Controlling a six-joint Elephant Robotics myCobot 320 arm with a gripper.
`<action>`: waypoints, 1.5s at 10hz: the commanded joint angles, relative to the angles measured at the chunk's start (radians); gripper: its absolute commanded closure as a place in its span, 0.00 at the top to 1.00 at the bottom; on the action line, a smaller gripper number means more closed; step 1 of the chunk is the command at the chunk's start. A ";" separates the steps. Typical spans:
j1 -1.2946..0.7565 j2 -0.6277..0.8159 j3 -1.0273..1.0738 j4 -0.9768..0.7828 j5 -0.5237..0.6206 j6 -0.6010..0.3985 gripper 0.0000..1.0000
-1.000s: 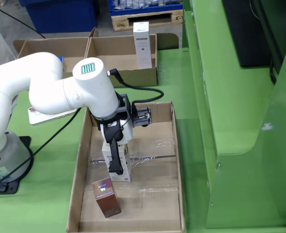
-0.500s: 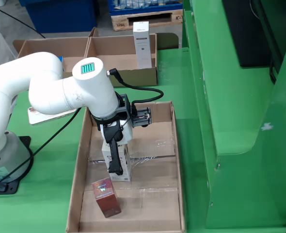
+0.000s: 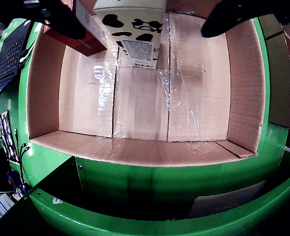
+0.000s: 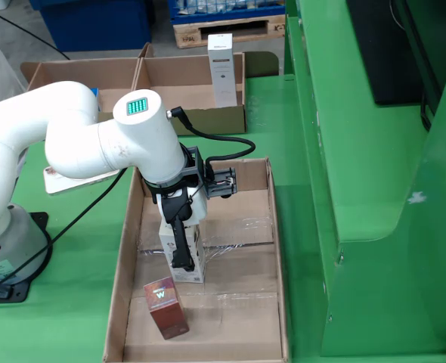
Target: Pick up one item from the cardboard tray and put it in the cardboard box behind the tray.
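Starting nearest in the fixed view, a shallow cardboard tray (image 4: 132,249) lies lengthwise on the green bench (image 4: 79,302), its low walls open at the top. Two items are in it: a small red-brown carton (image 4: 166,306) standing near the close end, with bare floor on its right side, and a taller white carton (image 4: 189,253) with black patches standing just beyond it, apart from the red one. The claw (image 4: 181,257) of the white arm (image 4: 57,140) is down at this white carton, open around it; the fingers sit on either side of it, with a gap between them and the carton. Past the carton the tray floor is clear up to its far wall.

From the claw's own view, the white carton (image 3: 135,29) sits between the two dark fingers (image 3: 223,17), the red carton (image 3: 81,39) to the left, and taped tray floor (image 3: 194,93) spreads wide below.

Behind the tray stands a cardboard box (image 4: 189,87) holding one upright white pack (image 4: 221,68); a second box (image 4: 83,76) adjoins its left.
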 commanded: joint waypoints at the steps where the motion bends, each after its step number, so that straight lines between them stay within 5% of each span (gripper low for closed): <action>1: -0.007 0.025 0.029 0.010 0.003 -0.004 0.40; 5: -0.007 0.025 0.029 0.010 0.003 -0.004 0.00; 15: -0.007 0.025 0.029 0.010 0.003 -0.004 0.00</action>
